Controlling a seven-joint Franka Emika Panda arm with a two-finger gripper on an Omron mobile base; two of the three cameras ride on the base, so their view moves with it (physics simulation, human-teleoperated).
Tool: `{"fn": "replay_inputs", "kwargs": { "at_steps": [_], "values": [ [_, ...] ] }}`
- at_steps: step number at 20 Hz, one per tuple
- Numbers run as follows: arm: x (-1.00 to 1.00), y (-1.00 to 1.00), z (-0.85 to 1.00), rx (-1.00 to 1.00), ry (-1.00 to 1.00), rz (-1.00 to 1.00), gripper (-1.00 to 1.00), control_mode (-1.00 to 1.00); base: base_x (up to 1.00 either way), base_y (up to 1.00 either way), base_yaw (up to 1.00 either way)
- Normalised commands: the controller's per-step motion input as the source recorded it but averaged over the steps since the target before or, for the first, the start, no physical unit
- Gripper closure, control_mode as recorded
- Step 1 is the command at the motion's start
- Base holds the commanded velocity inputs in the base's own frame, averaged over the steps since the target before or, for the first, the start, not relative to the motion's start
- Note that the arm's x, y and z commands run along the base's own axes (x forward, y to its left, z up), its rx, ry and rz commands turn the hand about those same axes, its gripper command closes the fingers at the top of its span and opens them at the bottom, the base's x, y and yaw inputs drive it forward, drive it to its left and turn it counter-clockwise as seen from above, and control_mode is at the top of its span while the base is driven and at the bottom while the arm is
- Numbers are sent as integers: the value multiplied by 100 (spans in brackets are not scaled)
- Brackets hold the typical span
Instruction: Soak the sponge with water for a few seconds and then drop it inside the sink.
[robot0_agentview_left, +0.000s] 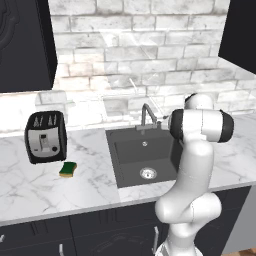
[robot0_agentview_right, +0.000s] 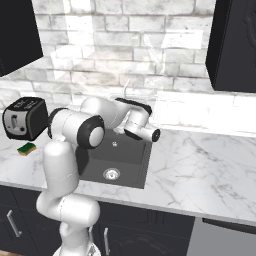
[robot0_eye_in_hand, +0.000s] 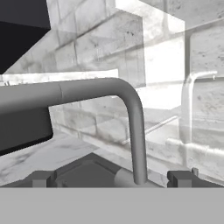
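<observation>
Left base view shows a marble counter (robot0_agentview_left: 30, 190) with a dark sink (robot0_agentview_left: 131, 159) set into it and a grey gooseneck tap (robot0_agentview_left: 146, 116) at its far edge. A toaster (robot0_agentview_left: 45, 136) stands to the left. Just near of it lies the sponge (robot0_agentview_left: 68, 169), untouched. No water runs. The gripper (robot0_eye_in_hand: 113, 178) sits close to the tap with its 2 tips spread wide, holding nothing. Judging from this, the tap stage is in hand; next likely comes working its handle, then fetching the sponge.

sink (robot0_agentview_left: 131, 155) right wall hidden behind arm, tap (robot0_eye_in_hand: 131, 113) spout cut off at hand view's left edge
</observation>
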Motion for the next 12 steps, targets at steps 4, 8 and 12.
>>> {"fn": "replay_inputs", "kwargs": {
  "at_steps": [4, 8, 12],
  "values": [
    [20, 0, -18, 0, 0, 0, -100, -100, 0, 0, 0],
    [29, 0, -23, 0, 0, 0, -100, -100, 0, 0, 0],
    [32, 0, -16, 0, 0, 0, -100, -100, 0, 0, 0]
  ]
}}
